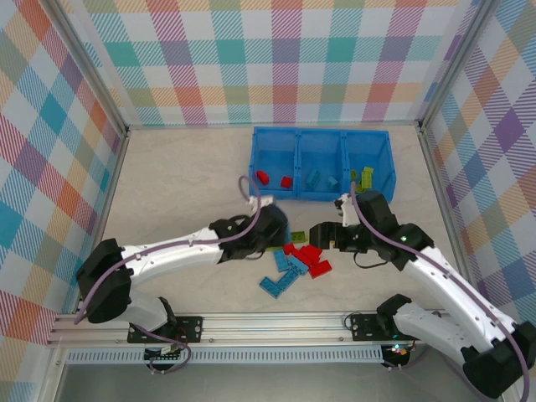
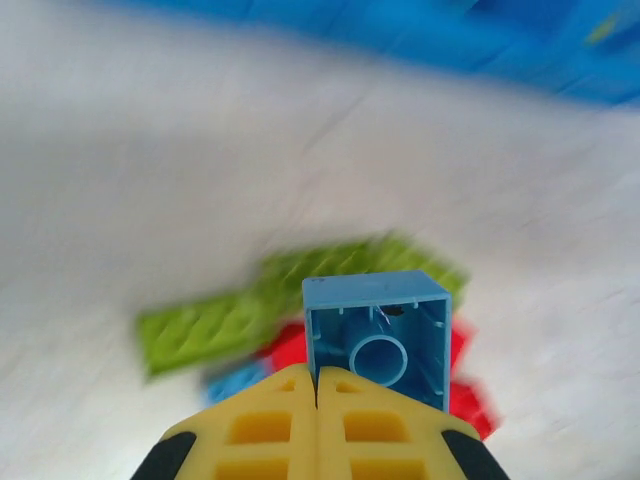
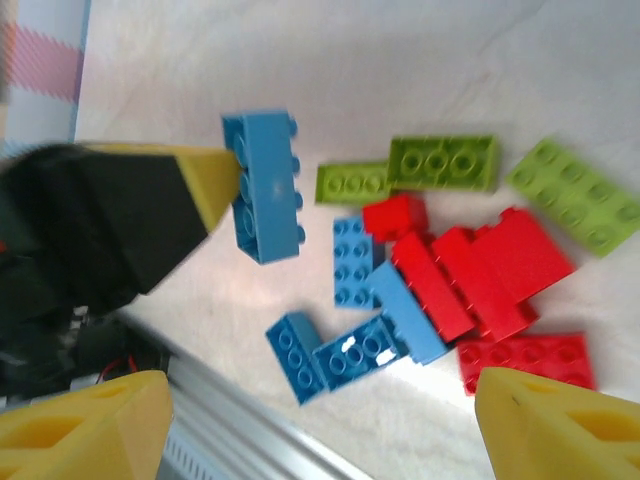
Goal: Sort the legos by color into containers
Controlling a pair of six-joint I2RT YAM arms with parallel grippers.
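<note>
My left gripper (image 2: 316, 392) is shut on one wall of a light blue lego (image 2: 375, 330), held well above the table with its hollow underside facing the camera. In the right wrist view that same blue lego (image 3: 265, 185) hangs from the left gripper's yellow fingertip (image 3: 205, 185), left of the pile. My right gripper (image 3: 320, 440) stands open wide above the pile, where red legos (image 3: 470, 275), lime green legos (image 3: 445, 162) and blue legos (image 3: 345, 355) lie loose. Seen from above, the left gripper (image 1: 280, 234) and the right gripper (image 1: 322, 236) flank the pile (image 1: 301, 260), in front of the blue bin tray (image 1: 318, 131).
The bin's left compartment holds red bricks (image 1: 272, 178), the middle one blue bricks (image 1: 322, 178) and the right one green bricks (image 1: 362, 176). An aluminium rail (image 3: 230, 420) runs along the near table edge close to the pile. Checked walls enclose the table.
</note>
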